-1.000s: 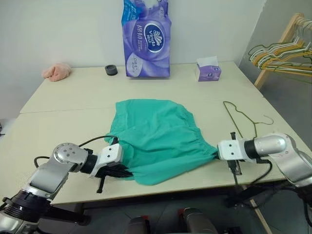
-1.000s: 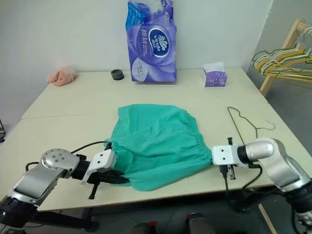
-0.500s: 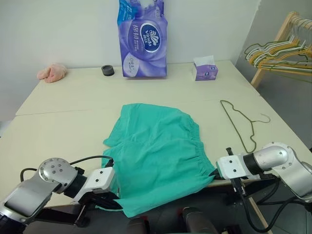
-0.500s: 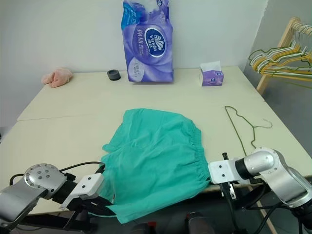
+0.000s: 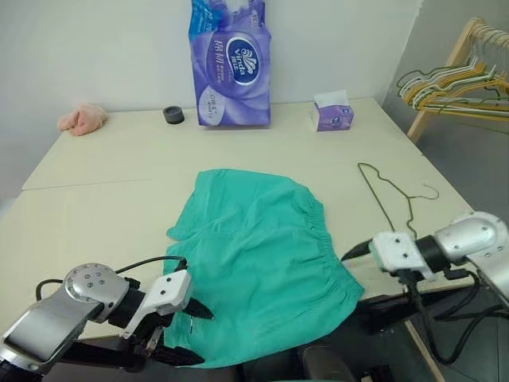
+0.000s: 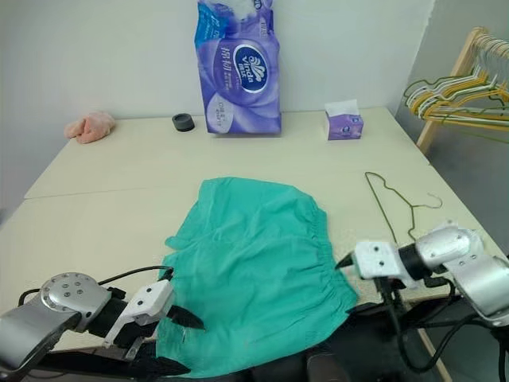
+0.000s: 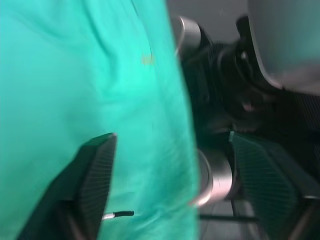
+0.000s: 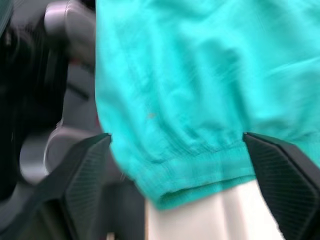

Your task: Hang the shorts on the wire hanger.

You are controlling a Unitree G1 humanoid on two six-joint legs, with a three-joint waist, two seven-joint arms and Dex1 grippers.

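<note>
Shorts (image 5: 262, 255) flat on bench (image 5: 103, 159), near edge overhanging. Left end effector (image 5: 187, 314) wide, empty; right end effector (image 5: 355, 251) wide, empty. Next: fetch wire hanger (image 5: 390, 199) beside shorts, avoid snagging cloth.

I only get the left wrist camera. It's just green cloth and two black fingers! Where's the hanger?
Observer: The wire hanger lies flat on the table, beside the shorts on the right arm's side, not touching them.
Operator: Is the other hand grabbing the shorts?
Observer: No. The right gripper is open, its fingers spread wide on either side of the waistband corner.
Operator: What else is on the table?
Observer: At the far edge, a tall purple tissue pack stands with a small tissue box to one side.
</note>
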